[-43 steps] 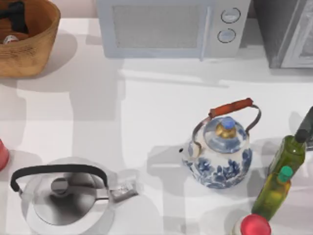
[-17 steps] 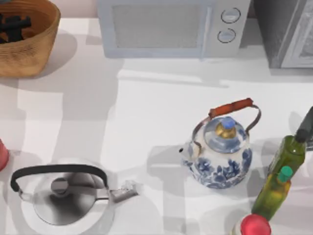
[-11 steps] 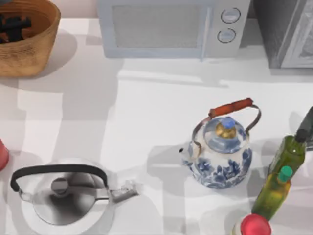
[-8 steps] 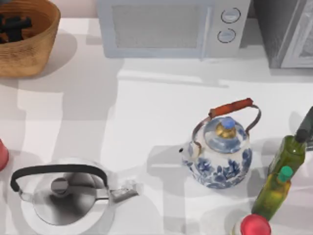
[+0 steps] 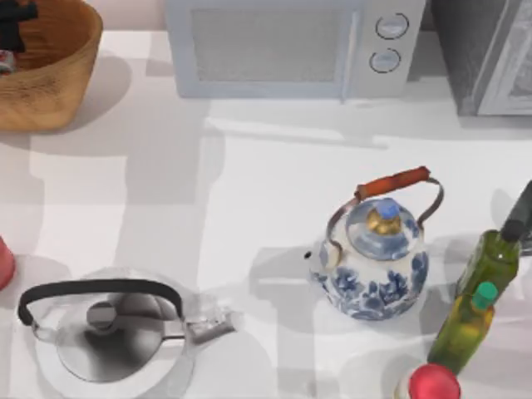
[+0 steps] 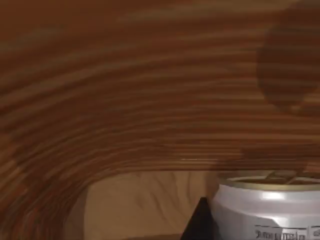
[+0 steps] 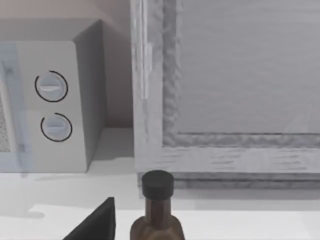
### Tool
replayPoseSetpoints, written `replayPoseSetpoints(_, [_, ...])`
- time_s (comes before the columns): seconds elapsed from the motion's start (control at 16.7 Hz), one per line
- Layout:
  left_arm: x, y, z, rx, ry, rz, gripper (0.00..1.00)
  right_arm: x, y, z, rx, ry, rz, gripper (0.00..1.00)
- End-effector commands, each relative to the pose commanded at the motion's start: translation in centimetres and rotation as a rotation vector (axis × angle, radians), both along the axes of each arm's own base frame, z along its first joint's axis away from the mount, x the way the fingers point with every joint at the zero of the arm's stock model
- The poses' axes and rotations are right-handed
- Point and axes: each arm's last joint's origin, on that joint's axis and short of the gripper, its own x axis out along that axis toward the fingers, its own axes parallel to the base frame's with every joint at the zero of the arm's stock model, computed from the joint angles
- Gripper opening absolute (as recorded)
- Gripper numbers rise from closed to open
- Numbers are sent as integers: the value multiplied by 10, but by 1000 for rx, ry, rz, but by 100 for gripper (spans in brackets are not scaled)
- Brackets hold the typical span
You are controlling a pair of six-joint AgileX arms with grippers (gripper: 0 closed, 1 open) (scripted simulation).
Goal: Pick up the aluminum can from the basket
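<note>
The woven orange-brown basket (image 5: 50, 79) stands at the table's far left corner. My left gripper (image 5: 12, 21) is inside it, near its far left wall. A sliver of the red-and-white aluminum can (image 5: 4, 60) shows just below the gripper. In the left wrist view the ribbed basket wall (image 6: 125, 100) is close, and the can (image 6: 270, 207), with its silver shoulder and tan top, sits tight against a dark fingertip (image 6: 200, 225). The gripper is shut on the can. My right gripper (image 7: 97, 224) stays parked off the right side.
A microwave (image 5: 283, 46) lines the back edge. A steel kettle (image 5: 108, 332) sits front left and a blue-and-white kettle (image 5: 374, 266) right of centre. Two oil bottles (image 5: 490, 258) (image 5: 465, 328) and a red-capped container (image 5: 432, 384) crowd the front right. A pinkish-red cylinder (image 5: 2, 262) touches the left edge.
My left gripper sat low over the can for about a second. It has now shifted up and left in the top view, and the can has shifted left with it.
</note>
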Motion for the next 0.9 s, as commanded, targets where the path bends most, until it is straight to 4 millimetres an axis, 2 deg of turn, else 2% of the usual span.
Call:
replayPoseSetpoints(0.12, [-3,8,43,47,-94,35,0,0,0,0,0,0,0,100])
replayPoseSetpoints(0.24, [-14,14,101,103,-224,78,0,0,0,0,0,0,0,100])
replayPoseSetpoints(0.42, [-57,17,203,191,-462,152,0,0,0,0,0,0,0,100])
replayPoseSetpoints(0.54, [-104,11,266,244,-625,204,0,0,0,0,0,0,0,100])
replayPoseSetpoints(0.66, [-162,0,315,288,-777,252,0,0,0,0,0,0,0,100])
replayPoseSetpoints(0.78, [-225,-15,343,318,-906,291,0,0,0,0,0,0,0,100])
replayPoseSetpoints(0.9, [-285,-31,348,335,-1009,319,0,0,0,0,0,0,0,100])
